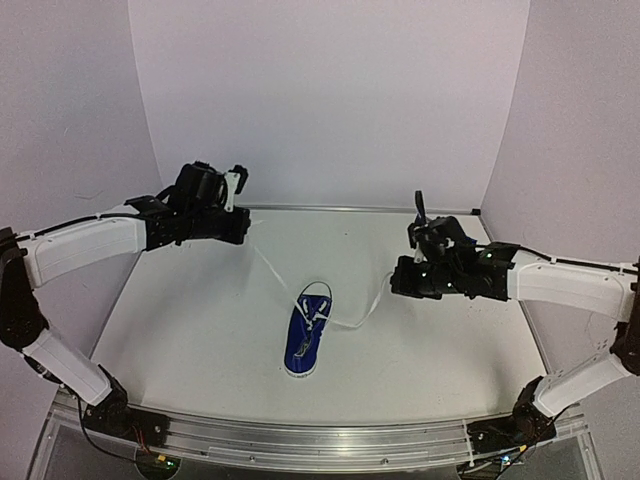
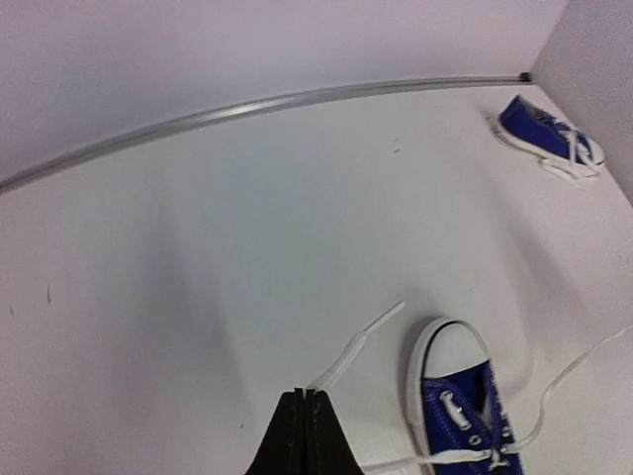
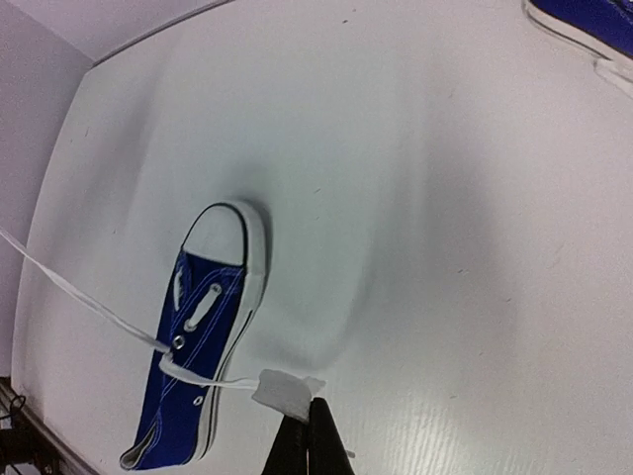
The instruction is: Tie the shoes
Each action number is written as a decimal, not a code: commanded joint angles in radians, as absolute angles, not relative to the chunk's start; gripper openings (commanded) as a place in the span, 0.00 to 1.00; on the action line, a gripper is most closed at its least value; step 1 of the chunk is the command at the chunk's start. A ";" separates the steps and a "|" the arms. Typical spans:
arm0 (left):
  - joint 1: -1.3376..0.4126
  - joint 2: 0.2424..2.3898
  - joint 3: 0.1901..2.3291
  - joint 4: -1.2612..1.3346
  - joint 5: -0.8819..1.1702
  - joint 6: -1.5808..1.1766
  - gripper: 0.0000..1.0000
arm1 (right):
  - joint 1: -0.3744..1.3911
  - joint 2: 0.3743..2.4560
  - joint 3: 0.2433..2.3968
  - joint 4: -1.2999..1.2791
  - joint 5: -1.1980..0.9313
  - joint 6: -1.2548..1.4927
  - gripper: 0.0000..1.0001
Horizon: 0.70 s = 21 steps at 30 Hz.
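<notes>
We find one blue shoe [image 1: 303,345] on its sole mid-table. Its long axis runs near to far, with the white toe cap toward the back wall [image 1: 330,100] and angled slightly right. A second shoe [image 2: 546,129] sits by the far right corner; we cannot tell its heading. The table [image 1: 190,310] is white, enclosed by pale walls, with a metal rail [image 2: 297,99] along its far edge. The left gripper [image 2: 307,398] is clenched on the left lace strand [image 2: 358,348], and the right gripper [image 3: 309,408] on the right lace strand [image 3: 282,389].

No readable text, label, brand, number or sign on the shoes [image 1: 303,345] or anywhere else.
</notes>
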State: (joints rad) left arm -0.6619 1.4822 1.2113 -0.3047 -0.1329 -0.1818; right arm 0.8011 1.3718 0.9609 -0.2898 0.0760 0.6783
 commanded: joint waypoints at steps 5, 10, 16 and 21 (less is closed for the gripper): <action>-0.615 1.283 0.877 -0.171 0.013 -0.245 0.00 | 0.661 1.276 1.044 -0.253 -0.019 0.515 0.00; -0.616 1.144 0.726 0.019 0.184 -0.237 0.00 | 0.663 1.431 1.252 -0.235 -0.201 0.426 0.00; -0.621 0.959 0.598 0.114 0.287 -0.244 0.00 | 0.753 1.675 1.507 -0.202 -0.337 0.377 0.00; -0.637 0.795 0.503 0.143 0.312 -0.256 0.00 | 0.849 1.921 1.741 -0.202 -0.372 0.357 0.00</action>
State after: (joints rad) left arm -0.6224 0.8983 0.5595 0.0553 0.2564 -0.2388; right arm 0.7752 1.7725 1.5847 -0.2181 -0.2966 0.4027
